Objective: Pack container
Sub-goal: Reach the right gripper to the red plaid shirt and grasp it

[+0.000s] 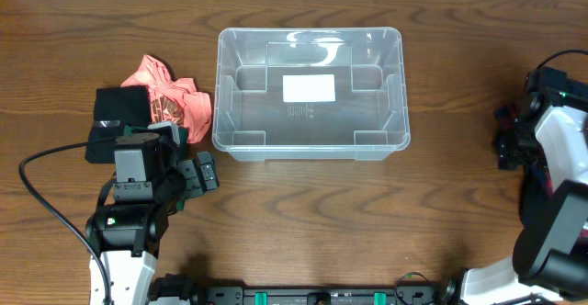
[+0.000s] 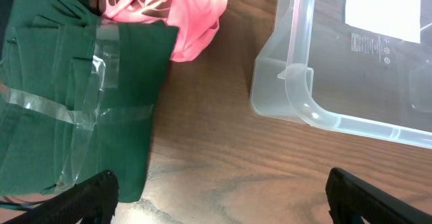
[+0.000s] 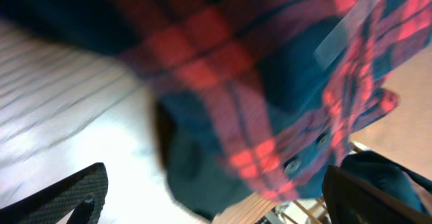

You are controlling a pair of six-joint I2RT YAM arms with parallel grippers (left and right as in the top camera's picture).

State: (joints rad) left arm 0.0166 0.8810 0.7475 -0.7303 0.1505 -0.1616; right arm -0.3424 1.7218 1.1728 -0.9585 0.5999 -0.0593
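Observation:
The clear plastic container (image 1: pixel 309 33) stands empty at the table's middle, with a white label (image 1: pixel 309 88) on its base. Its near left corner (image 2: pixel 301 82) shows in the left wrist view. My left gripper (image 1: pixel 198 173) is open and empty over bare wood (image 2: pixel 216 198), in front of that corner. A green folded garment bound with clear tape (image 2: pixel 74 96) and a pink garment (image 2: pixel 189 15) lie to its left. My right gripper (image 1: pixel 506 145) is open at the table's right edge. A red-and-blue plaid shirt (image 3: pixel 270 69) fills its view, blurred, just ahead of the fingers (image 3: pixel 216 198).
In the overhead view the pink garment (image 1: pixel 175 99) and the dark folded garment (image 1: pixel 119 118) lie left of the container. A black cable (image 1: pixel 46 195) loops at the front left. The plaid shirt shows as a dark patch (image 1: pixel 503 118) by the right arm.

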